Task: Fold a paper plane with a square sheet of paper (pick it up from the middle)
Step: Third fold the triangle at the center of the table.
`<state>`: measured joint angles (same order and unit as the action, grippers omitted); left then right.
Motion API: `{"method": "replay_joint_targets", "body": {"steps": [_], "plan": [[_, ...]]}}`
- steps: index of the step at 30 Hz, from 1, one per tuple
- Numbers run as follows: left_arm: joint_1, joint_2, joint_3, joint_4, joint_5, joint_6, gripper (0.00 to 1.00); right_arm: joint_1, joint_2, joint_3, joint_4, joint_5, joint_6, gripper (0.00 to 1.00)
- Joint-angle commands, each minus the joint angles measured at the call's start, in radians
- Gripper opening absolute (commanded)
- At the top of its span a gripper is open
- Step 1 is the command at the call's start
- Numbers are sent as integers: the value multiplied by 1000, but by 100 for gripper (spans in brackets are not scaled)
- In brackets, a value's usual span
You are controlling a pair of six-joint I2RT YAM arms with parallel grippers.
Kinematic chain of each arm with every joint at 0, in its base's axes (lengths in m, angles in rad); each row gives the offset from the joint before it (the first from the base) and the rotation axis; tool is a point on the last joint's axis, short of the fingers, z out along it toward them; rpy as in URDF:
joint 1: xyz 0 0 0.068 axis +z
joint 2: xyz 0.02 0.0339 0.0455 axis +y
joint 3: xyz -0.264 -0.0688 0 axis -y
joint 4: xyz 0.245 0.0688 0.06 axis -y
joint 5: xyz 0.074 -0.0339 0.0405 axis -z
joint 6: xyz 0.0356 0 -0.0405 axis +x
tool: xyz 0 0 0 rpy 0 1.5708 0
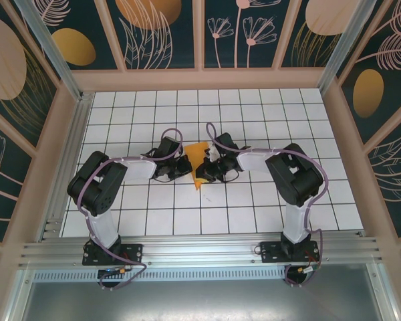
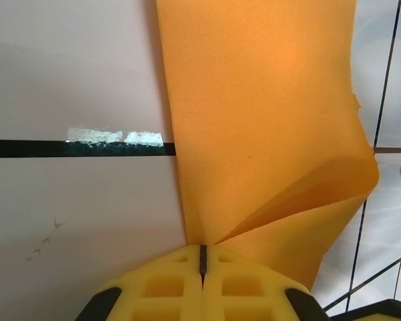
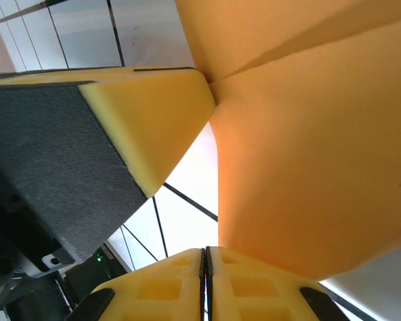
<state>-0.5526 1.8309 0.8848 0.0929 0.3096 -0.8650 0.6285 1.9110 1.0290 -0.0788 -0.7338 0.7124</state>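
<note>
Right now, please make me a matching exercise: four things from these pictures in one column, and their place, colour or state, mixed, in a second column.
1 left gripper
2 right gripper
3 square sheet of paper
4 scrap of tape

A whitish, on a black grid line
B orange, curled
C shut on the paper's left side
D shut on the paper's right side

Pairs: 1-C; 2-D; 3-B; 4-A
</note>
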Motion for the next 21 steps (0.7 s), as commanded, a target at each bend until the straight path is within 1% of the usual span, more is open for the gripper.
{"method": "replay_joint_targets", "body": {"steps": [1,13,18,21], "plan": [[3,43,-3,-67,-53,19,0,13,31,-18,-30,-21,-33,13],[5,48,-7,-64,-61,12,0,24,68,-28,-23,2,-41,13],[4,44,-8,-68,-70,10,0,25,0,-64,56,-29,-29,14],[4,40,-3,-66,-71,10,0,26,-32,-89,73,-43,-34,16]]}}
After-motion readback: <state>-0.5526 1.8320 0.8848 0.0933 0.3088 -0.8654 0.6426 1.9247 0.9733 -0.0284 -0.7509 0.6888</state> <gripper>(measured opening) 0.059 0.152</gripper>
